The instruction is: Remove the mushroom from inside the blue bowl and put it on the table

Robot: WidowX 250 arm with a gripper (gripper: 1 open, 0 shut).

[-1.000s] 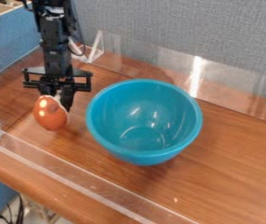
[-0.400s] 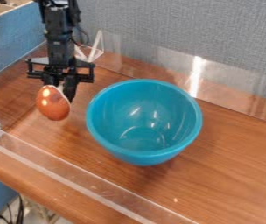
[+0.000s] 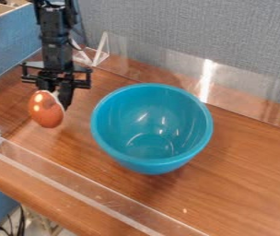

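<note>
Hanging at the left of the frame, one black robot arm points its gripper (image 3: pixel 51 89) straight down, the jaws closed tight on the top of the single mushroom (image 3: pixel 45 109), whose orange-brown cap shows below them. The mushroom sits just above the reddish-brown wooden surface (image 3: pixel 247 166), outside and to the left of the bowl; whether it touches the wood cannot be told. To the right stands one blue bowl (image 3: pixel 153 127), upright, its glossy interior holding nothing. Clear acrylic walls (image 3: pixel 69 189) edge the surface.
</note>
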